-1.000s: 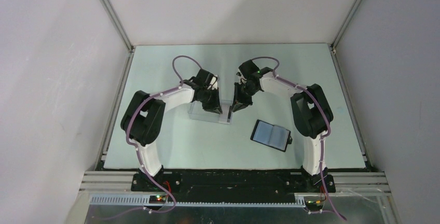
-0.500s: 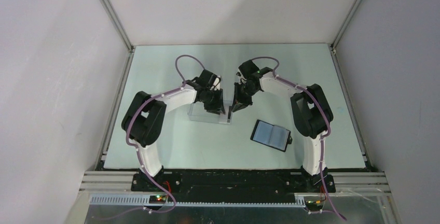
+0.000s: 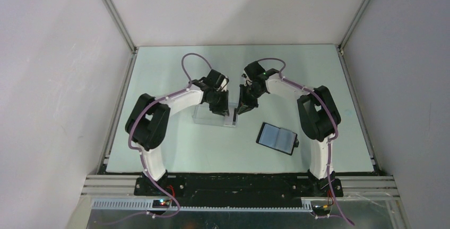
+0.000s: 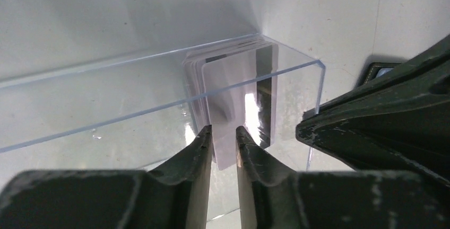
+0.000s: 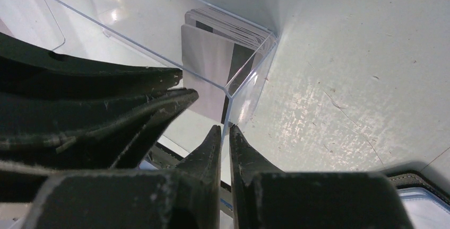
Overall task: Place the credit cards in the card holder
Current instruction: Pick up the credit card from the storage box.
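The clear box (image 3: 208,116) lay near the middle of the table (image 3: 175,75), its long side running from 9 to 3 o'clock in the overhead view, and both arms reached in over it. The credit cards (image 4: 241,54) lay flat in a tight stack inside the 3 o'clock end of the box, against its end wall. The top card (image 4: 225,88) stuck out from the rest, a dark stripe along its side. The left gripper (image 4: 223,131) was down inside the box, its two fingers drawn close with only a narrow gap. An edge of the top card showed in that gap, but whether the fingers pinched it could not be told. The right gripper (image 5: 224,131) sat at the box's 3 o'clock end, clenched on the thin end wall, which ran straight down between its nearly touching tips. The card holder (image 3: 277,138) lay open and flat on the table at about 4 o'clock from the box, well apart from it, with its pale grey-blue pockets facing up, close beside the right arm.
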You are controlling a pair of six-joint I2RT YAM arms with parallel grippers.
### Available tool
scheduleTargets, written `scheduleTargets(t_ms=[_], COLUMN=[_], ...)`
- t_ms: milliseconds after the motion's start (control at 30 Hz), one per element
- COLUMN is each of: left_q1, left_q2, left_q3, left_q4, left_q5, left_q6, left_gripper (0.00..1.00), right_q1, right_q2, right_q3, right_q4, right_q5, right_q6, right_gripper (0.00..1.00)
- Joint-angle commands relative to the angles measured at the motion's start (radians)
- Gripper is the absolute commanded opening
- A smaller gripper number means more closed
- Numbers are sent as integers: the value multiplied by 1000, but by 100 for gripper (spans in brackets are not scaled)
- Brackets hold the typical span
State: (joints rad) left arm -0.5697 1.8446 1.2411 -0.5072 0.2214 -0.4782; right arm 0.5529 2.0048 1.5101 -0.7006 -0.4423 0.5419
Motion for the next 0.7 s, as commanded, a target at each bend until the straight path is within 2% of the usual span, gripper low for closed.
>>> scheduleTargets(t_ms=[0, 67, 133, 467, 667], left_q1=[-31, -37, -42, -51, -53], left_q2=[-3, 2, 5, 36, 46], left_q3=[65, 74, 81, 109, 107], left_q4=[-29, -44, -57, -92, -103], left_q5=[-39, -55, -66, -101, -124], left_q6=[36, 46, 50, 59, 59], left_gripper=[35, 42, 45, 43, 46], right_q1=[2, 2, 2, 0, 0], right_q2=[13, 12, 12, 11, 12], right_q3=[8, 6, 6, 3, 0], right_q4=[3, 5, 6, 7, 10], right_q5=[-12, -12, -13, -14, -17], right_q6=[-20, -19, -19, -19, -19], right_gripper=[9, 9, 9, 9, 8])
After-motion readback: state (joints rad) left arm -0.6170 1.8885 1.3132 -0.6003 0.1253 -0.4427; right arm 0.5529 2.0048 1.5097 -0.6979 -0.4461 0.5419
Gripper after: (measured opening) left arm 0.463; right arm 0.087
